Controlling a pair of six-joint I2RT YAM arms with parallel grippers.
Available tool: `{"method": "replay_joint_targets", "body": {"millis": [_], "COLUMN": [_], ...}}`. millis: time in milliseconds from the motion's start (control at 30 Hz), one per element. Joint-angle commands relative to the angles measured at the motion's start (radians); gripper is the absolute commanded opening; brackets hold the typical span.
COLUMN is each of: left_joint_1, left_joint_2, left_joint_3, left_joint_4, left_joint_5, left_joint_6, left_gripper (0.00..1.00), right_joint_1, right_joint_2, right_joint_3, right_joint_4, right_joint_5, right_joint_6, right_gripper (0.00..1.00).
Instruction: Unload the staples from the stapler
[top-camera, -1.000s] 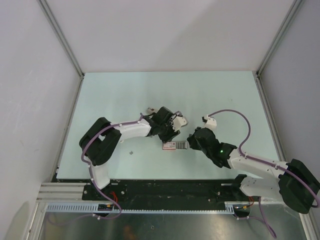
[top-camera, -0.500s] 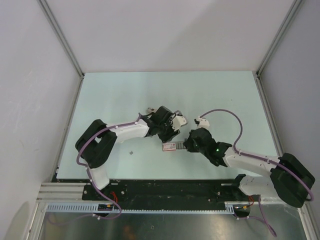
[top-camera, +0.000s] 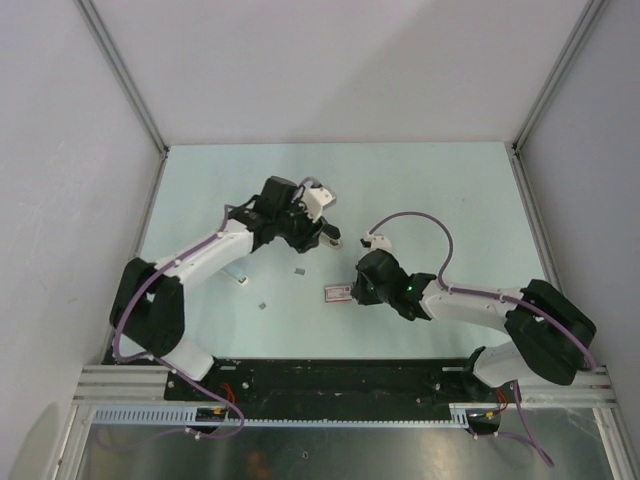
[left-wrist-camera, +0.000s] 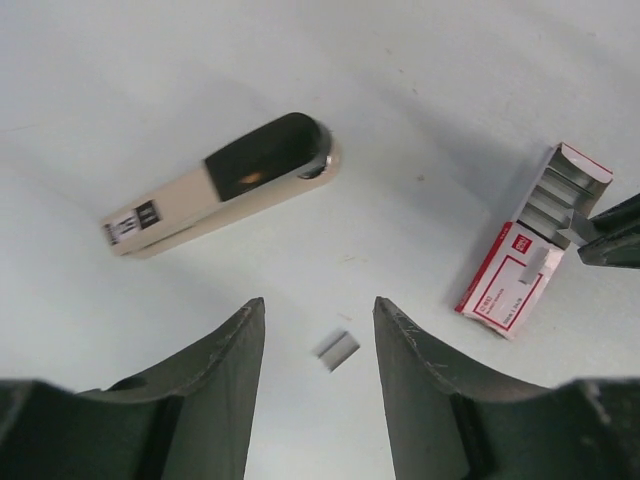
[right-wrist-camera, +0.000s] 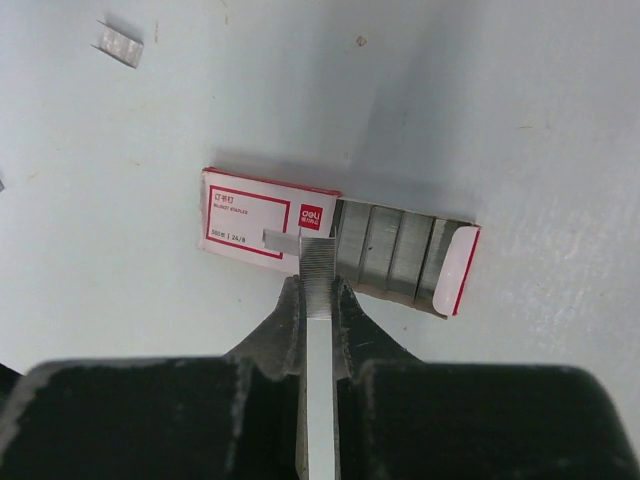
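The right claw (right-wrist-camera: 318, 295) is pinched tight on a long strip of staples (right-wrist-camera: 317, 262), one finger pressed to each side of it. The strip's free end sits over a red-and-white staple box (right-wrist-camera: 262, 222) lying flat on the pale table (top-camera: 430, 190), right where the sleeve meets the slid-out tray (right-wrist-camera: 395, 250). I can't make out whether the strip actually touches the box. More rows of staples fill the tray. A short grey piece (right-wrist-camera: 280, 238) lies crosswise on the sleeve at the strip's tip.

The left claw (left-wrist-camera: 320, 312) hovers above the table on the far side of the box, near it but not touching. Its fingers are spread apart with nothing between them. Seen from the left wrist, a short strip of staples (left-wrist-camera: 338, 350) lies loose on the table in the gap between the fingers.

The stapler (left-wrist-camera: 220, 185) lies on the table past that short strip, clear of both claws and well apart from the box. It is a beige bar with a black end and a small barcode label at its pale end. It rests flat and looks closed, and nothing grips it. A tiny grey bit (top-camera: 262, 305) lies alone, nearer the arm bases.
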Motion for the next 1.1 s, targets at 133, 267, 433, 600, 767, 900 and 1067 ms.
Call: {"method": "replay_joint_targets", "body": {"millis": [133, 267, 433, 600, 767, 900, 1067], "left_joint_1": [0.047, 0.054, 0.059, 0.061, 0.061, 0.061, 0.061], "left_joint_2": [-0.180, -0.208, -0.218, -0.224, -0.227, -0.229, -0.233], "left_joint_3": [-0.053, -0.074, -0.089, -0.095, -0.100, -0.106, -0.109], "left_joint_4": [-0.043, -0.047, -0.048, -0.047, -0.047, -0.048, -0.047], "left_joint_5": [0.032, 0.037, 0.049, 0.058, 0.062, 0.064, 0.066], "left_joint_6": [0.021, 0.022, 0.021, 0.017, 0.018, 0.017, 0.018], "left_gripper": [0.54, 0.54, 0.54, 0.54, 0.54, 0.54, 0.54], "right_joint_1": [0.012, 0.014, 0.015, 0.016, 0.015, 0.013, 0.009], "right_joint_2": [0.074, 0.086, 0.093, 0.099, 0.116, 0.125, 0.125], "right_joint_3": [0.087, 0.102, 0.113, 0.114, 0.128, 0.133, 0.134], "right_joint_4": [-0.075, -0.098, -0.124, -0.129, -0.137, -0.143, -0.150], "right_joint_5": [-0.019, -0.016, -0.007, -0.002, 0.001, 0.005, 0.015], "right_joint_6": [0.016, 0.020, 0.027, 0.030, 0.028, 0.027, 0.030], "right_gripper": [0.00, 0.00, 0.00, 0.00, 0.01, 0.02, 0.04]}}
